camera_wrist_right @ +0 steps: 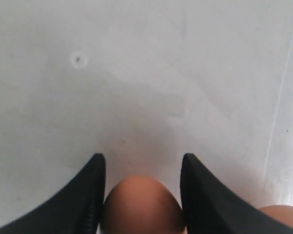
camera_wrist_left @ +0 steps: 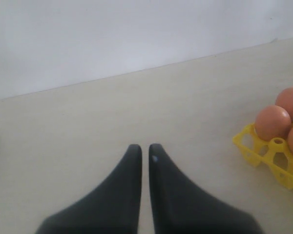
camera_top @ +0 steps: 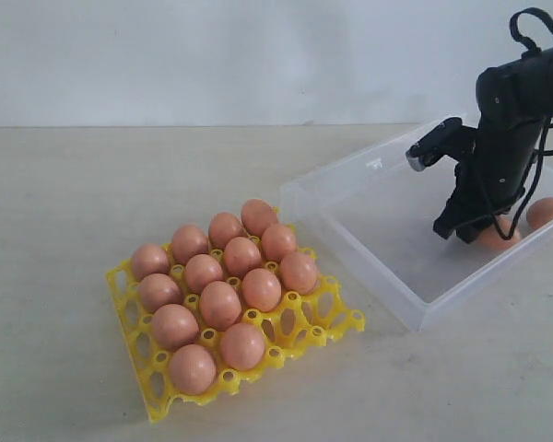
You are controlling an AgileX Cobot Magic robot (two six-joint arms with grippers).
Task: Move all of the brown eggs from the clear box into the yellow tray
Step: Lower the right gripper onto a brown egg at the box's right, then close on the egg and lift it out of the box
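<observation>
Nearest you, the yellow tray (camera_top: pixel 157 405), a glossy open plastic lattice with raised pegs, sits on the pale matte tabletop (camera_top: pixel 64 368). Fourteen brown eggs (camera_top: pixel 219 305), smooth ovals, fill its cups; two cups at the near right corner stand empty. Farther back and to the right, just beside the tray, is the clear box (camera_top: pixel 387 285), made of thin transparent plastic with low walls. Inside it, the right gripper (camera_wrist_right: pixel 144 158) is closing on one egg (camera_wrist_right: pixel 141 207) with smooth black fingers. Another egg (camera_top: pixel 546 212) lies just beside. The left gripper (camera_wrist_left: pixel 144 148) has its tapered fingers pressed together on nothing, over the tabletop near a tray corner.
</observation>
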